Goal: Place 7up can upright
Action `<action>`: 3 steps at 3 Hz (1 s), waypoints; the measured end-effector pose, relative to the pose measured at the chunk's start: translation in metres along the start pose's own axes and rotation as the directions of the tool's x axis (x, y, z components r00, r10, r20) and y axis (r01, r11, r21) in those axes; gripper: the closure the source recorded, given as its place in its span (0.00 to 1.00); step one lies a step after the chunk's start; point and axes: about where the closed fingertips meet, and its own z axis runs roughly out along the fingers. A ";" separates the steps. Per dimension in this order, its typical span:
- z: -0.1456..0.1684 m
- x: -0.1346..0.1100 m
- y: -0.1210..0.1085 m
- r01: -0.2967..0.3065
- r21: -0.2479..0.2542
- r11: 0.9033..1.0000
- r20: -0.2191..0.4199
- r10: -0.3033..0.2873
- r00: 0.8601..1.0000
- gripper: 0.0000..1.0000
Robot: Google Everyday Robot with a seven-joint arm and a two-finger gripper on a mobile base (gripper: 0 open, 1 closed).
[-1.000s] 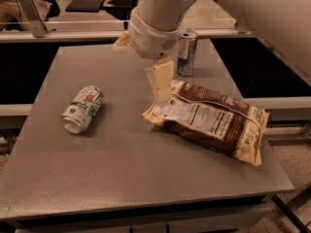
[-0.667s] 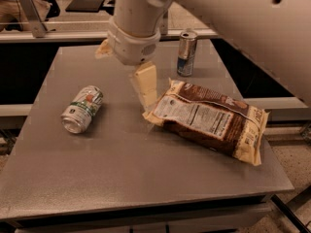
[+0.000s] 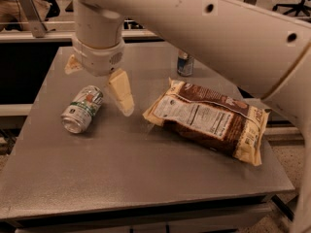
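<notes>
The 7up can (image 3: 81,110) lies on its side on the grey table (image 3: 126,178), left of centre, with its silver end towards the front left. My gripper (image 3: 98,89) hangs just above and behind the can's far end. It is open and empty. One cream finger (image 3: 121,91) points down to the right of the can, and the other finger (image 3: 73,65) shows only partly at the left of the wrist.
A brown and white snack bag (image 3: 209,121) lies flat on the right half of the table. A slim silver-and-blue can (image 3: 185,64) stands upright at the back, partly behind my arm. The table's front edge is near.
My gripper has moved left across the table, from beside the snack bag to just above the lying can. The can and the bag have not moved.
</notes>
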 end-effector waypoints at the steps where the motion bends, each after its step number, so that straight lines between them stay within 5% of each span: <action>1: 0.018 -0.012 -0.012 0.089 -0.023 0.996 -0.016 -0.090 0.996 0.00; 3: 0.043 -0.011 -0.024 0.217 -0.092 0.972 -0.048 -0.222 0.974 0.00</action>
